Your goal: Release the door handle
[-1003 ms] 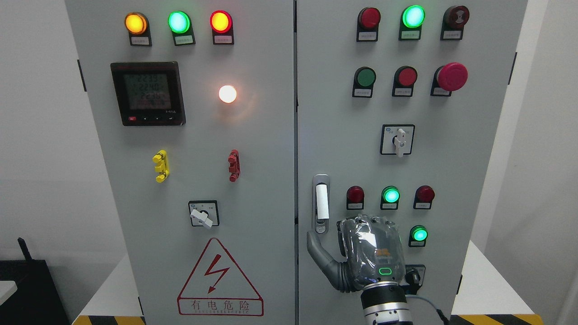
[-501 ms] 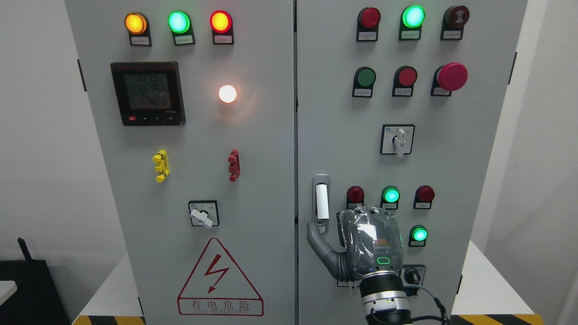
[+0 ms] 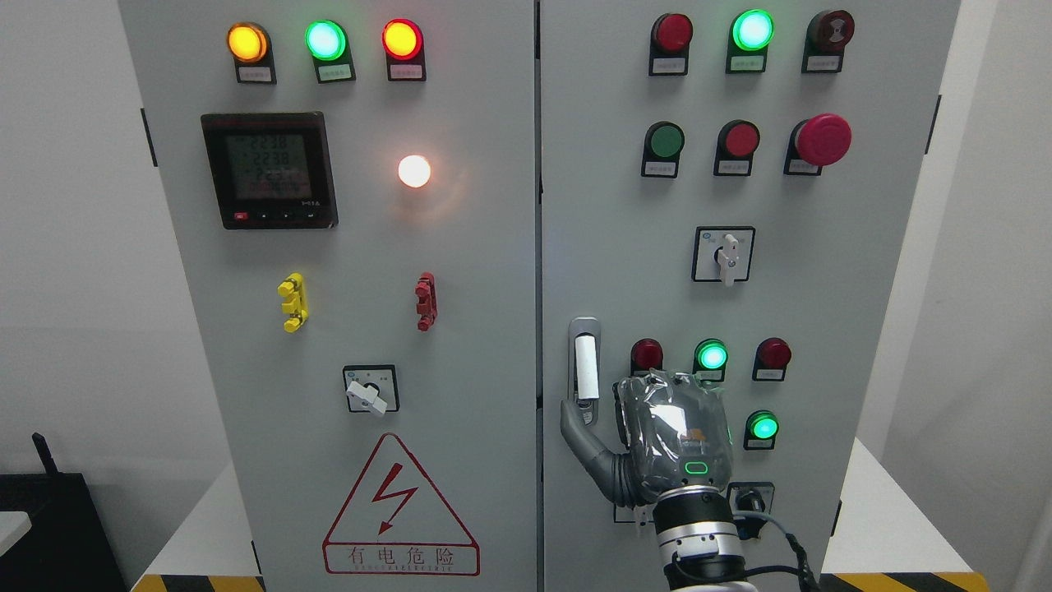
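The door handle (image 3: 586, 368) is a grey vertical latch with a white grip, on the left edge of the cabinet's right door (image 3: 625, 205). My right hand (image 3: 670, 436), wrapped in clear plastic, comes up from the bottom edge and sits against the door just right of and below the handle. I see its back. Its thumb (image 3: 579, 436) is spread out to the left, with its tip at the handle's lower end. The hand holds nothing, and the white grip is free. The other fingers are hidden behind the palm. My left hand is out of view.
Indicator lamps (image 3: 712, 356), push buttons, a red emergency stop (image 3: 823, 139) and a rotary switch (image 3: 724, 255) cover the right door around the hand. The left door carries a meter (image 3: 269, 169), another switch (image 3: 371, 390) and a warning triangle (image 3: 399, 510). A black box (image 3: 49, 526) stands at the lower left.
My right hand has risen a little along the door. Its thumb tip is still at the handle's lower end.
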You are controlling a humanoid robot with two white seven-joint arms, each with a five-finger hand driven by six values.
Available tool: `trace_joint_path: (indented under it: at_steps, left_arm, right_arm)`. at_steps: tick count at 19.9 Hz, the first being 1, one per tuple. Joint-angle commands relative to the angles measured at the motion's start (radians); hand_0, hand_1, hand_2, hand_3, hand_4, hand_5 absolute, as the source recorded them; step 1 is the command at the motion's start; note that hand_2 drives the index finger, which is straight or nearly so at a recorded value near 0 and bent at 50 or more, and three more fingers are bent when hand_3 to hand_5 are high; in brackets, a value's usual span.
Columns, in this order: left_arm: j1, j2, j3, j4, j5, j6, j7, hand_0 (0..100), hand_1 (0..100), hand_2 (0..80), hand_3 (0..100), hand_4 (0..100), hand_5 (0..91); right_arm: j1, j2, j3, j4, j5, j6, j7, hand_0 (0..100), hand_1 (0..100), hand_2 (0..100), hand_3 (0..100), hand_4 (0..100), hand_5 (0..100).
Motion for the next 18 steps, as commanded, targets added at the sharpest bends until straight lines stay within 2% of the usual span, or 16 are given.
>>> trace_joint_path:
  at_steps: [1,18]
  left_arm:
    - [0.0,0.0,0.011,0.017,0.0,0.001,0.0,12,39,0.0,0,0,0.0]
    - [0.0,0.0,0.011,0.017,0.0,-0.001,0.0,12,39,0.0,0,0,0.0]
  right_arm:
    - [-0.004,0.0,-0.008,0.013,0.0,0.001,0.0,35,6,100,100,100,96]
    - [-0.004,0.0,-0.018,0.007,-0.005,0.016,-0.001,41,6,100,100,100,95]
